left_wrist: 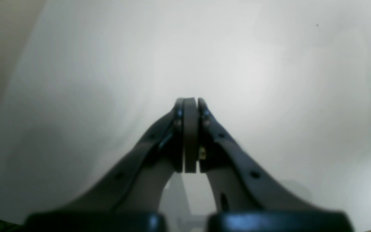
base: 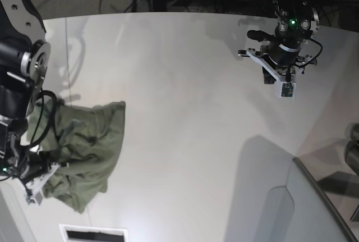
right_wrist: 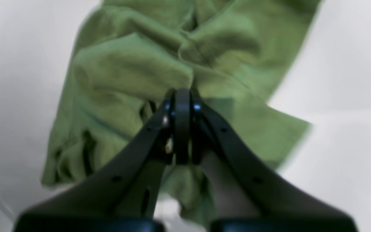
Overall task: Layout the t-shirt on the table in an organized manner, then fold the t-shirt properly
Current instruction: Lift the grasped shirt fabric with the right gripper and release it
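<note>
White table (base: pixel 185 101); crumpled t-shirt (base: pixel 84 146) under right arm; grey panel (base: pixel 280 208) near.

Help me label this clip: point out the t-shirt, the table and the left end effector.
t-shirt (base: pixel 92 135): base view, on its bunched middle.
table (base: pixel 185 101): base view, on bare white top.
left end effector (left_wrist: pixel 190 104): left wrist view, at the closed fingertips.

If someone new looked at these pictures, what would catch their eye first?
The crumpled olive t-shirt bunched at the near left of the white table in the base view, with the right gripper shut over its folds. Far across on the right, the left gripper hangs shut over bare tabletop.
</note>
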You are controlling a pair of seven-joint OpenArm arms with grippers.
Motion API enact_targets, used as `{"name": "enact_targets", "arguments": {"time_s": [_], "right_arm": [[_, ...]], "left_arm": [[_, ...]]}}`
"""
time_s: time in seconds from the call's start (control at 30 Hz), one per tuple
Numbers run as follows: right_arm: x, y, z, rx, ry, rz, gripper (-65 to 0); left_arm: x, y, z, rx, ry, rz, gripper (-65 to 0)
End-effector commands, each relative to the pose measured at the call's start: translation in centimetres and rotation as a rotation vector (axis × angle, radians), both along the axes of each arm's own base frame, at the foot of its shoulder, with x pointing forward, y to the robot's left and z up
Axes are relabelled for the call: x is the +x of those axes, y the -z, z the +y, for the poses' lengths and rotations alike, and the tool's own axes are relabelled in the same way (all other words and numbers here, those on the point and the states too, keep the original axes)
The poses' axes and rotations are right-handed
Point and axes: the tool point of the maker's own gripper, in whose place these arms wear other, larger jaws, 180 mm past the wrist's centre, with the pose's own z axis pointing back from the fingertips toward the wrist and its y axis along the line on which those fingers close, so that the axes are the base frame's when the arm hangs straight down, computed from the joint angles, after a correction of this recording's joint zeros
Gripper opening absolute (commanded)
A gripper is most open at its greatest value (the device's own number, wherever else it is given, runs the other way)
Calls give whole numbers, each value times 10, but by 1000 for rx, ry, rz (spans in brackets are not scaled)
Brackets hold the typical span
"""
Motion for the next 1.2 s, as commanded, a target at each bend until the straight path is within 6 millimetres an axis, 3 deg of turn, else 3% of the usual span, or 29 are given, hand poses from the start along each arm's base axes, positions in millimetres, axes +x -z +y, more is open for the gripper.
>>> {"name": "enact_targets", "arguments": {"time_s": [0.0,0.1,0.2,0.4,0.53,0.7,0.8,0.9,0.97,1.1,1.17], "right_arm": [[10,-33,-3,-23,-4,-80,-650],[-31,-48,12,-72,-21,-82,-650],[-85,-49,34,-76,-43,-59,-650],[-201,-11,107,76,-91,70,-650],[-245,5,175,268,-234,128,-650],[-258,2,235,396,-280,125,-650],[-257,1,246,416,-273,134,-650],[-255,-5,244,409,-256,144,-642],[-254,-10,242,390,-276,157,-587],[-251,-13,241,372,-296,171,-377],[-228,-20,230,356,-265,87,-294]], "left_arm": [[6,-9,2,11,4,-38,-650],[8,-11,2,12,4,-43,-650],[10,-11,1,12,9,-47,-650],[11,-12,2,23,12,-47,-650],[17,-16,4,25,9,-63,-650],[18,-11,7,33,16,-48,-650],[18,-12,10,38,18,-50,-650],[18,-13,17,59,17,-47,-650],[16,-13,23,73,26,-42,-650],[15,-14,27,88,29,-37,-650],[15,-14,27,91,30,-36,-650]]}}
